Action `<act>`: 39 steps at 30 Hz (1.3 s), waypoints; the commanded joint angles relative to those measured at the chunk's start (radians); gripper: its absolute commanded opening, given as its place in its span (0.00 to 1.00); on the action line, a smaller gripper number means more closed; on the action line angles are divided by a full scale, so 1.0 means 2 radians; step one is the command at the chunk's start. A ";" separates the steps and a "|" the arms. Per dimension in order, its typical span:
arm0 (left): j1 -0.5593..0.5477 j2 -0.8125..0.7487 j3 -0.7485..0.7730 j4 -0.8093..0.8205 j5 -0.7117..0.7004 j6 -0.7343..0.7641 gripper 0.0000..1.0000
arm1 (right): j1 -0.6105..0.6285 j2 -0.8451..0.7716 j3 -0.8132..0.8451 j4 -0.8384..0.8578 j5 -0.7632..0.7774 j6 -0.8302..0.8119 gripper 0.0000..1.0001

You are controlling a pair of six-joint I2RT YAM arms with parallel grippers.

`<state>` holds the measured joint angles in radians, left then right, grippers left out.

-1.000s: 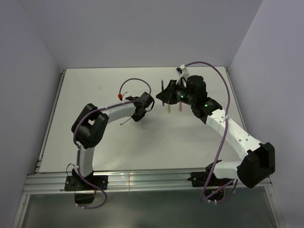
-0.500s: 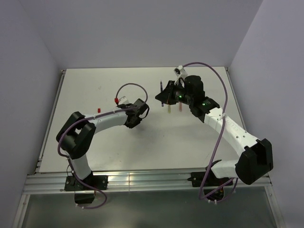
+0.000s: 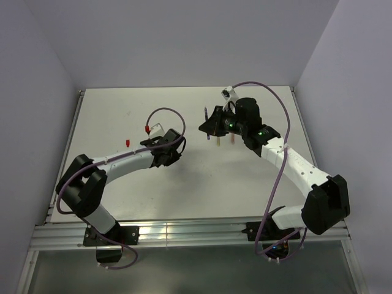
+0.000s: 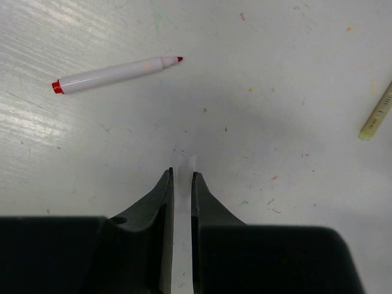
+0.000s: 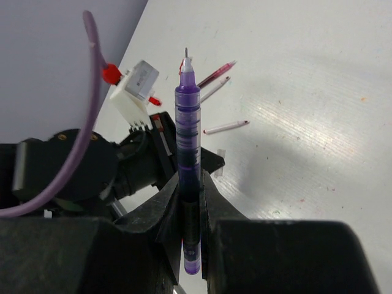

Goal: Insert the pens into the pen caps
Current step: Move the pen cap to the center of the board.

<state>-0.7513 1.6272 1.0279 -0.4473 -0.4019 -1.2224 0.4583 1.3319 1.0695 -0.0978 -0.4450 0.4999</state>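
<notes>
My right gripper (image 5: pixel 190 179) is shut on a purple pen (image 5: pixel 187 122) that stands upright, its fine tip pointing up. In the top view this gripper (image 3: pixel 209 127) hangs over the middle back of the table with the purple pen (image 3: pixel 206 114) sticking out. My left gripper (image 4: pixel 182 174) is shut on a pale clear pen cap (image 4: pixel 184 160) that pokes past the fingertips, low over the table. From the right wrist the clear cap (image 5: pixel 219 164) shows just beyond the purple pen. A white pen with red ends (image 4: pixel 116 73) lies ahead to the left.
An olive-yellow pen (image 4: pixel 376 114) lies at the right edge of the left wrist view. Two more pens (image 5: pixel 215 75) lie side by side farther off. A small red cap (image 3: pixel 127 143) stands on the table left of the left arm. Purple cables loop above both wrists.
The left arm has swung its elbow out to the left and drawn its gripper to the front and left with the cap. The right gripper with the purple pen has barely moved.
</notes>
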 commanded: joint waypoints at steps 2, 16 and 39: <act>0.000 -0.037 -0.008 0.033 0.008 0.021 0.00 | -0.003 -0.001 -0.018 0.009 -0.018 -0.008 0.00; 0.002 -0.055 -0.059 -0.006 -0.018 0.036 0.00 | 0.007 -0.002 -0.034 -0.002 -0.015 -0.018 0.00; -0.007 0.001 -0.080 -0.015 -0.014 0.048 0.05 | 0.007 0.002 -0.042 0.010 -0.028 -0.014 0.00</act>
<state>-0.7574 1.6016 0.8680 -0.4557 -0.4179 -1.1408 0.4667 1.3327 0.9909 -0.1165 -0.4915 0.4812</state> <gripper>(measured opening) 0.151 0.173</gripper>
